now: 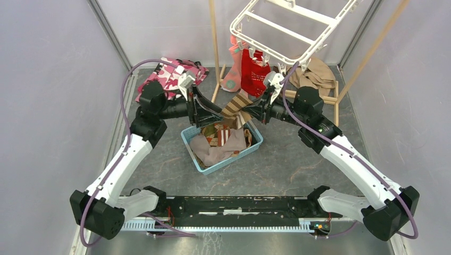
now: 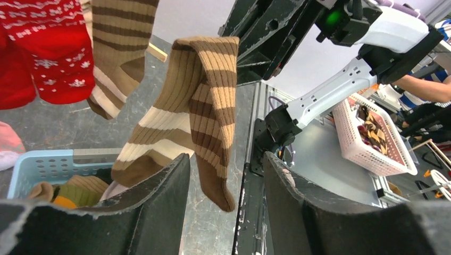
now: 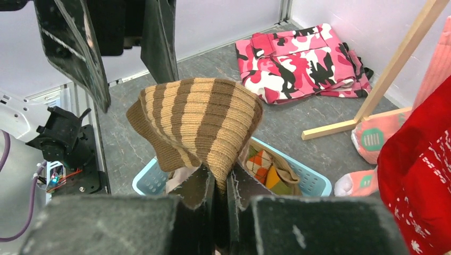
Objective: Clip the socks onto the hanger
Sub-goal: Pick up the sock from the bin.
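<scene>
Right wrist view: right pincer point(image 3: 217, 183) pinches the brown striped sock point(image 3: 199, 119); left pincer point(image 2: 224, 159) gapes, empty.

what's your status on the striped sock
Right gripper shut on striped sock, above basket. Left gripper open, facing it. Red sock hangs at near rim of hanger.

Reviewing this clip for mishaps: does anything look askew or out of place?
The brown striped sock is pinched by the right gripper doubled over and bunched, not hanging straight, above the blue basket. The left gripper stands open beside it. Nothing else stands out.
</scene>
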You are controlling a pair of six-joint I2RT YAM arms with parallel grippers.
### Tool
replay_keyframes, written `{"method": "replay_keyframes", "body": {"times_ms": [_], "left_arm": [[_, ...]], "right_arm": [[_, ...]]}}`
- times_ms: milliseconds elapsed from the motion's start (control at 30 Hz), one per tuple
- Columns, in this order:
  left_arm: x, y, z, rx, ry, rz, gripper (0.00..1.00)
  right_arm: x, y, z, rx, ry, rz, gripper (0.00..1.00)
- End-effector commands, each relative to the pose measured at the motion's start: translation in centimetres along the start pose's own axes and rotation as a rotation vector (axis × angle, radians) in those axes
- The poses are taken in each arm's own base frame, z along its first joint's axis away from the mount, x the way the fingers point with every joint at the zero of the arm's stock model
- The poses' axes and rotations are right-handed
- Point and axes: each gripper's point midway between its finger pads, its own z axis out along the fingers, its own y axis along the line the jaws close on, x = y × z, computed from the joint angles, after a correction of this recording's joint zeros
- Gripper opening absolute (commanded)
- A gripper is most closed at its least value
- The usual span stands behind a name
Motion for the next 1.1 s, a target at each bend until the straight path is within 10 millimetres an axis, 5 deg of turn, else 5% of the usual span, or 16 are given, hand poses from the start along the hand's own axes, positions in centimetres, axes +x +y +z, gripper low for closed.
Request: {"method": "replay_keyframes", "body": {"times_ms": [0,100,233,267,467,600,833,1067], "left_arm": [[1.1,1.0,1.0,-0.039,0.040,0.029,0.55],[2.0,0.9,1.7,-0.013,0.074,0.006,0.42],[2.1,0.5,2.0,0.017,0.098,-0.020,0.04],[1.9,0.3,2.0,0.016,0.093,-0.030,0.02],[-0.6,0.4,0.8,0.032,-0.013,-0.332,0.02],[0.0,1.4,0.9,0.044,0.009,-0.719,0.02],[-2.1,0.9,1.6,0.151,-0.073,-0.953,0.02],[-3.2,0.3,2.4,0.184,-0.073,-0.972,0.02]], "right_arm": [[-2.9,0.4,0.2,-0.028,-0.080,-0.014,0.07],[-2.8,0.3,0.3,-0.028,-0.078,-0.013,0.08],[-2.4,0.0,0.4,-0.020,-0.060,-0.006,0.09],[-2.4,-0.2,0.4,-0.012,-0.051,-0.010,0.13],[-3.6,-2.1,-1.6,0.109,0.014,-0.191,0.74],[-5.8,-1.1,-3.3,0.091,-0.045,-0.366,0.97],[-4.3,1.6,-1.7,-0.082,-0.049,-0.527,0.95],[-2.2,2.6,1.5,-0.075,0.062,-0.645,0.89]]}}
